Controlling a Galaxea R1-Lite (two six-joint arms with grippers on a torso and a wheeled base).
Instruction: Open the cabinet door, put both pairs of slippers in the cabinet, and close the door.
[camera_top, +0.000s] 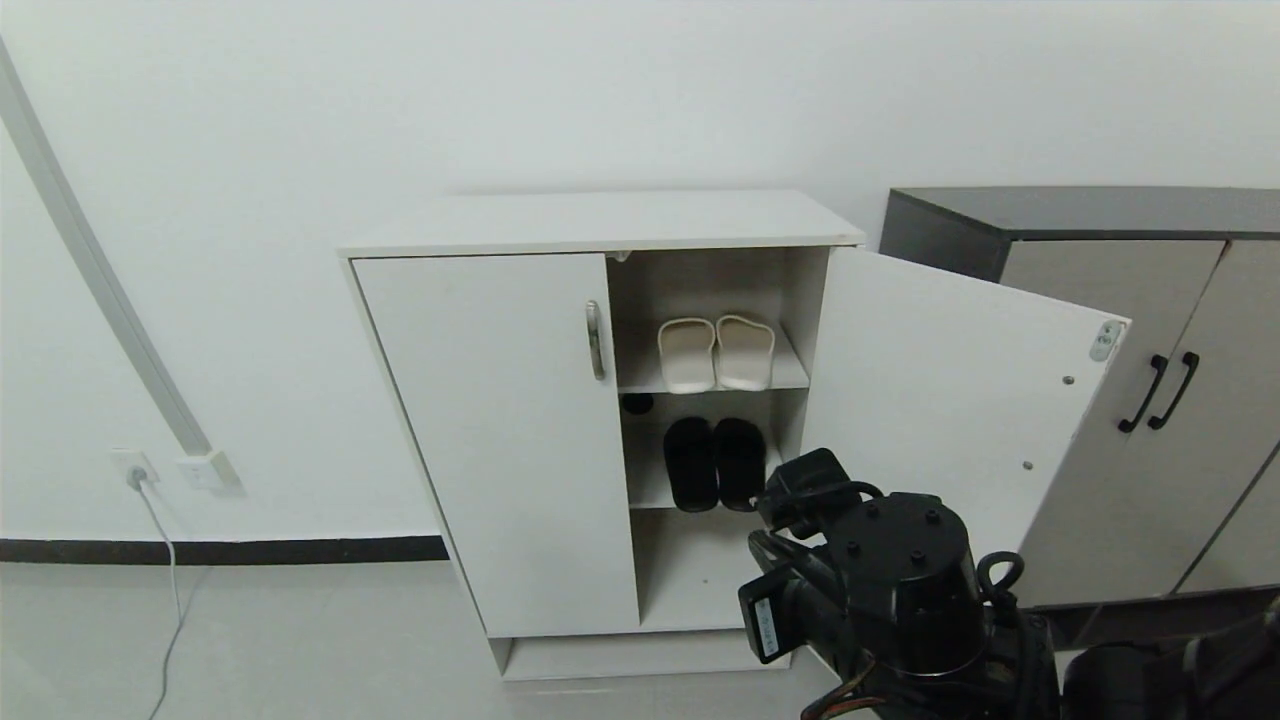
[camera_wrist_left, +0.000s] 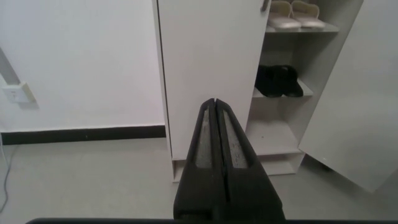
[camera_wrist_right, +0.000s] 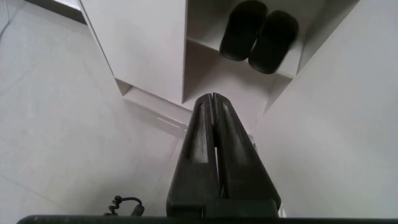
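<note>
Inside the white cabinet (camera_top: 600, 225), the upper shelf (camera_top: 790, 378) carries cream slippers (camera_top: 715, 352); the middle shelf (camera_top: 645, 485) carries black slippers (camera_top: 715, 463).

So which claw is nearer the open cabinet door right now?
Right. The right claw, shut, is close to the open door, just off its inner face. The left claw, also shut, is farther off, facing the closed door.

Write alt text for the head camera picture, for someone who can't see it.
A white cabinet stands with its right door open and left door shut. Inside, pale slippers sit on the upper shelf and black slippers on the shelf below. A black robot arm is low in front.
</note>
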